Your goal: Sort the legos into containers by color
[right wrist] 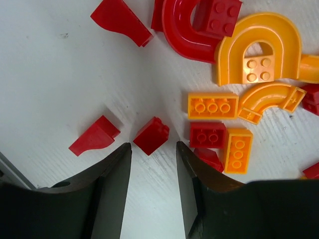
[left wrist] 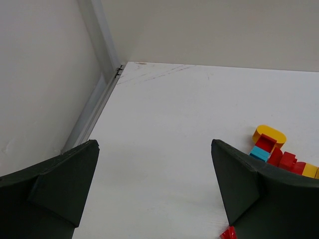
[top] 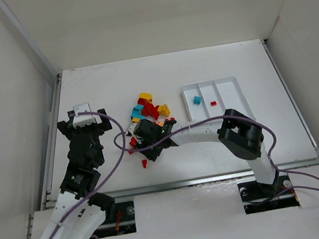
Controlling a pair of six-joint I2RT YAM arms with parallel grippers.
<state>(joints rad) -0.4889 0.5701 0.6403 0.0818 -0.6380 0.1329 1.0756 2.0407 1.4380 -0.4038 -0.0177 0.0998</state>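
white counter point(top: 196, 162), white walls all round. right fingers point(right wrist: 117, 184) first: partly parted, a narrow gap, nothing clamped. a red block point(right wrist: 151, 135) lies on the counter just past the tips, lined up with the gap and touching neither finger as far as the wrist view shows. beside it, to the left in that view, a red wedge point(right wrist: 94, 139).

further out, the pile of legos point(top: 149, 110): a red arch point(right wrist: 174, 30), an orange arch point(right wrist: 259, 27), flat orange bricks and more red ones, packed close. from above, the right arm reaches left across the counter, its fingers down at the near edge of the pile. a lone red piece point(top: 144, 164) sits apart, nearer the bases.

over to the left fingers point(left wrist: 65, 184): spread wide, holding nothing, bare counter between them. they hang over the left of the counter, apart from the pile, whose edge peeks in at the right of their view.

and the tray point(top: 230, 87), right of the pile, three compartments: a teal brick point(top: 196, 99) in the left one, a red brick point(top: 213, 103) in the middle one.
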